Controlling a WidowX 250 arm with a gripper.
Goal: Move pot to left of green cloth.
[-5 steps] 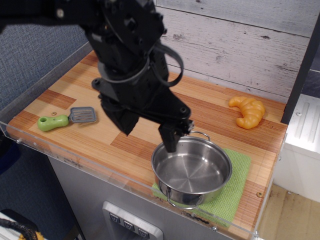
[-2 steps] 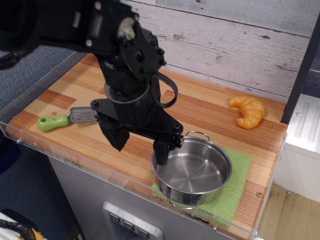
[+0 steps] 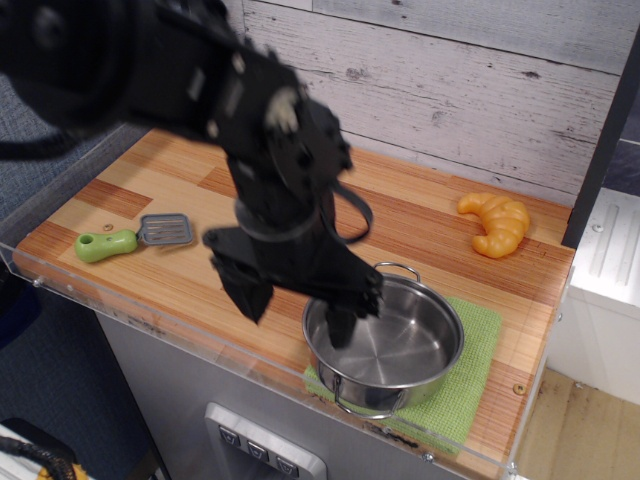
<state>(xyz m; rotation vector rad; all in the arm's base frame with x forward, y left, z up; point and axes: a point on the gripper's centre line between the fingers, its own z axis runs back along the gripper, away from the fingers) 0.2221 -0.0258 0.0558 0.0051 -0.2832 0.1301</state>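
Barely begun, the pot [image 3: 385,343] is sitting on the green cloth [image 3: 468,378] while the gripper [image 3: 297,308], fingers spread apart, is straddling its left rim, nothing lifted yet.

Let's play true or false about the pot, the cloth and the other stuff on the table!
1. The pot sits on the green cloth. True.
2. The pot is full of soup. False: it is empty.
3. The croissant lies inside the pot. False: it lies on the table near the back wall, apart from the pot.
4. One finger of the gripper reaches inside the pot, the other stays outside its left rim. True.
5. The spatula lies to the right of the cloth. False: it lies far to the left.
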